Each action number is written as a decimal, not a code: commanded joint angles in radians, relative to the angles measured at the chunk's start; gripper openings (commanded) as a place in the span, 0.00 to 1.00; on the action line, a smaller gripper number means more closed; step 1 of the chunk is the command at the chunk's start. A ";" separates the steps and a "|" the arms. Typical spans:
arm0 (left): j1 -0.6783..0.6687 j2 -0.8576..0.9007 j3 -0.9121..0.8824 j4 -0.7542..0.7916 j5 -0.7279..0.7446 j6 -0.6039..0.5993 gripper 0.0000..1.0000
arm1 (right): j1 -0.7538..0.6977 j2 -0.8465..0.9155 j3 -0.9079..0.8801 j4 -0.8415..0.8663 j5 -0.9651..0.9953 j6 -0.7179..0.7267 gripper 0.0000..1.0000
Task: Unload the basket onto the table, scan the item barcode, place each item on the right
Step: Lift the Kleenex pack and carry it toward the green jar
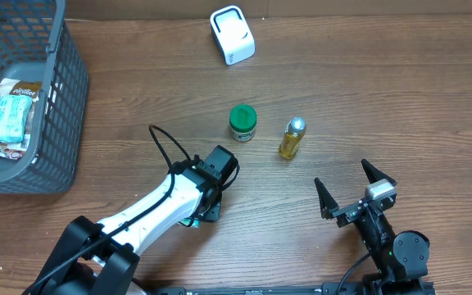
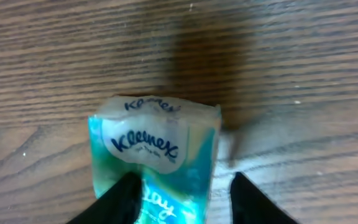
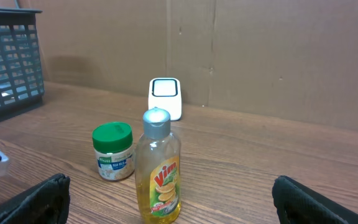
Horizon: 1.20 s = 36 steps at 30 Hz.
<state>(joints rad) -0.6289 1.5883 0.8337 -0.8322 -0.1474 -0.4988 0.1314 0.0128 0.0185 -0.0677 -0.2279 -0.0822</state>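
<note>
A soft, glossy plastic-wrapped Kleenex tissue pack [image 2: 157,155], teal and white with rounded corners, lies on the wood-grain desk [image 2: 291,74] at the lower centre of the left wrist frame. Its long axis runs bottom to top, logo end uppermost. The left claw [image 2: 184,183] is part-spread over it, one black finger [image 2: 123,196] overlapping the wrap, the other standing apart. The right claw [image 1: 340,171], lower right overhead, is spread wide and holds nothing.

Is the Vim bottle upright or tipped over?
Upright: the Vim bottle stands on its base on the table, silver cap on top.
</note>
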 commanded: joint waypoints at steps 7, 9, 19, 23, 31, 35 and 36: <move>-0.005 0.008 -0.046 0.032 -0.009 -0.005 0.11 | -0.004 -0.010 -0.011 0.006 0.010 -0.005 1.00; -0.004 0.008 -0.027 0.024 -0.009 0.005 0.04 | -0.004 -0.010 -0.011 0.006 0.010 -0.005 1.00; 0.106 0.007 0.274 -0.077 0.293 0.152 0.04 | -0.004 -0.010 -0.011 0.006 0.010 -0.005 1.00; 0.223 0.008 0.388 -0.047 0.606 0.214 0.04 | -0.004 -0.010 -0.011 0.006 0.010 -0.005 1.00; 0.419 0.024 0.418 0.096 1.088 0.254 0.04 | -0.004 -0.010 -0.011 0.006 0.010 -0.005 1.00; 0.434 0.066 0.402 0.090 1.142 0.280 0.04 | -0.004 -0.010 -0.011 0.006 0.010 -0.005 1.00; 0.431 0.082 0.395 0.088 1.149 0.290 0.04 | -0.004 -0.010 -0.011 0.006 0.010 -0.005 1.00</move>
<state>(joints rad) -0.1936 1.6249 1.2369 -0.7380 0.8642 -0.2638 0.1314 0.0128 0.0185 -0.0677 -0.2279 -0.0826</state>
